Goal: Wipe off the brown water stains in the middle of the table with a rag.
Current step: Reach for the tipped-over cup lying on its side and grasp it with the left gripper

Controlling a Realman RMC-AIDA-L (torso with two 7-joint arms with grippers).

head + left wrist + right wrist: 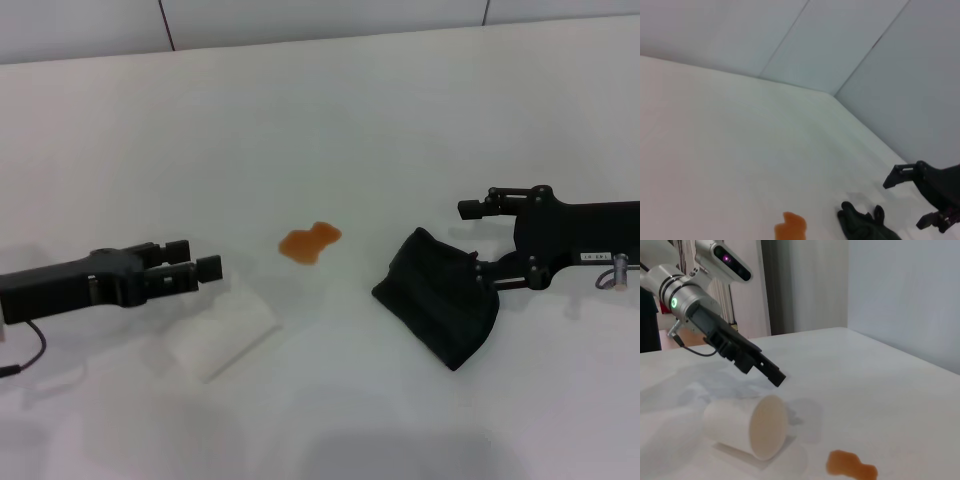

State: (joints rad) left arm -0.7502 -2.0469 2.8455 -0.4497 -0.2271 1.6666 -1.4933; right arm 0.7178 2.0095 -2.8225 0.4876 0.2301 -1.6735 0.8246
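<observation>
The brown water stains [310, 243] form a small orange-brown blotch on the white table [330, 120], also seen in the left wrist view [790, 228] and the right wrist view [850, 465]. The black rag [440, 297] lies bunched to the right of the blotch [864, 225]. My right gripper [476, 243] stands open at the rag's right edge. Its lower finger is clear of the cloth and its upper finger is well above it. My left gripper [195, 260] hovers left of the blotch, open with nothing between its fingers.
A white paper cup [225, 330] lies on its side just below my left gripper, its mouth turned towards the right wrist camera [766, 427]. A grey wall runs along the table's far edge [300, 40].
</observation>
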